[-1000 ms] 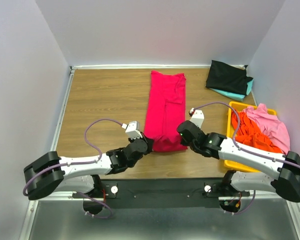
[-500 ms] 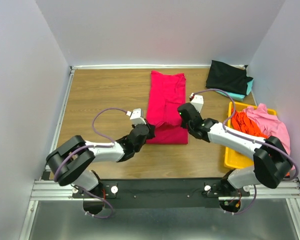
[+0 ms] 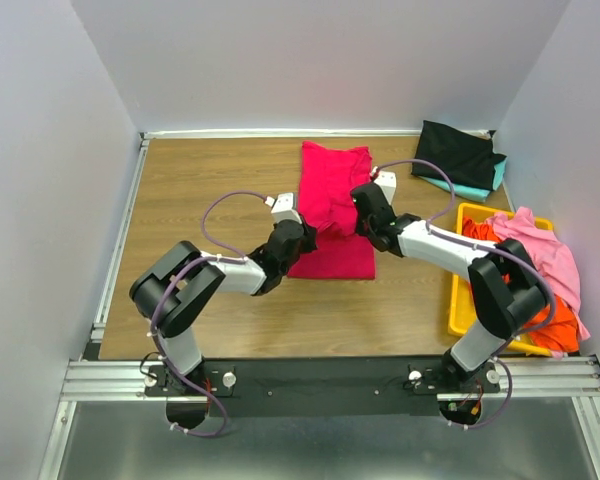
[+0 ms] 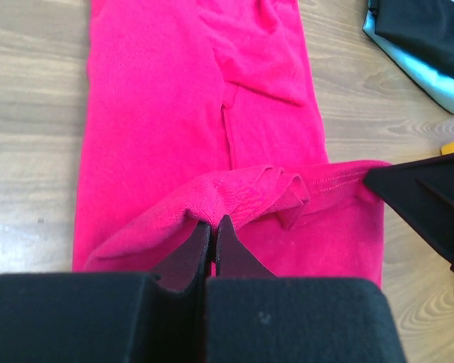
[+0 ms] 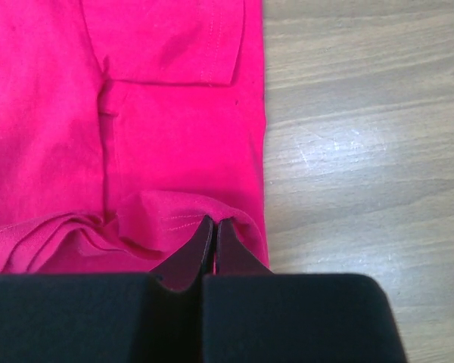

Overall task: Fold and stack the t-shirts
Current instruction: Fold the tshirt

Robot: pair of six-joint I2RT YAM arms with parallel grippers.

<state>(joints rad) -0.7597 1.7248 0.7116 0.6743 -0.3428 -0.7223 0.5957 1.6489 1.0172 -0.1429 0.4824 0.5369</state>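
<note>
Red t-shirt [image 3: 332, 190]: lay on the surface [image 3: 200, 200] with its long axis running away from the bases, near hem pinched tight by left jaws and right jaws alike, collar end dead ahead of both.

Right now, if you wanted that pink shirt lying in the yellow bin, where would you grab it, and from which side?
Probably a raised fold near the middle of the pink shirt, coming straight down from above. It lies heaped loosely on top of the orange shirt, and the walls of the yellow bin would likely block a sideways reach.
</note>
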